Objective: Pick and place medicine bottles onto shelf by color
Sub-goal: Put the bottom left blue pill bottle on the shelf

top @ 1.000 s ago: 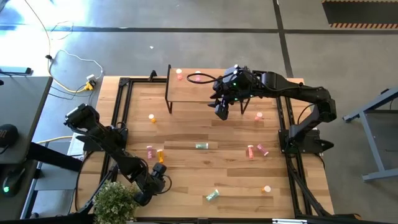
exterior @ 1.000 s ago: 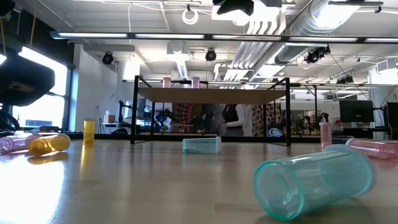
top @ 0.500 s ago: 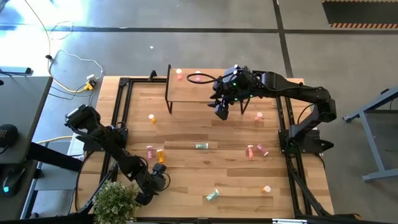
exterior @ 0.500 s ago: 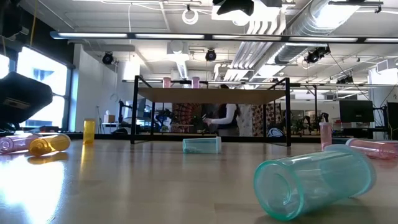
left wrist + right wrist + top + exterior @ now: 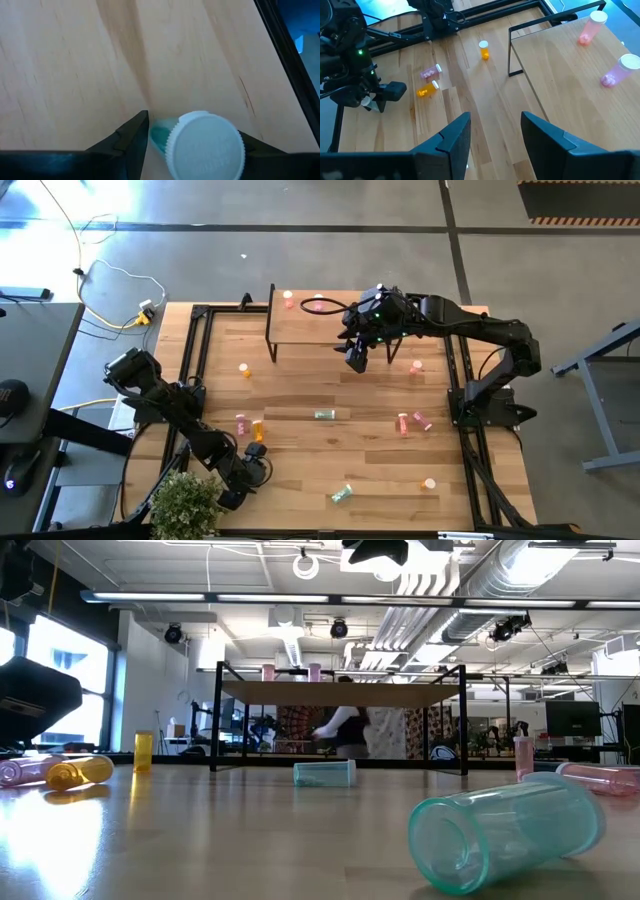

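My left gripper (image 5: 256,471) is near the table's near-left corner, part open around a teal bottle with a white ribbed cap (image 5: 205,146). My right gripper (image 5: 357,361) hangs open and empty over the near right edge of the shelf (image 5: 310,330), a light-wood board on black legs (image 5: 340,692). Two pink bottles (image 5: 288,298) (image 5: 318,305) stand on the shelf's far side, also seen in the right wrist view (image 5: 590,25) (image 5: 619,70). The other bottles lie or stand scattered on the table. My left gripper does not yet hold the teal bottle between its two fingers (image 5: 132,137), which stand on either side of the body just under the cap (image 5: 159,139). The cap end points back toward the wrist. The cap hides any contact, and I cannot tell whether the bottle's far end rests on the table.
On the table: orange bottles (image 5: 244,368) (image 5: 258,426) (image 5: 429,483), pink ones (image 5: 241,421) (image 5: 403,423) (image 5: 423,420) (image 5: 417,366), teal ones (image 5: 325,415) (image 5: 342,494). A black frame rail (image 5: 190,360) borders the table. A plant (image 5: 185,505) stands at the near-left corner.
In the low view the left gripper's dark body has dropped a little and turned about between one second and half a second ago, then held still. The right arm and the scattered bottles have not moved. A person has walked behind the shelf.
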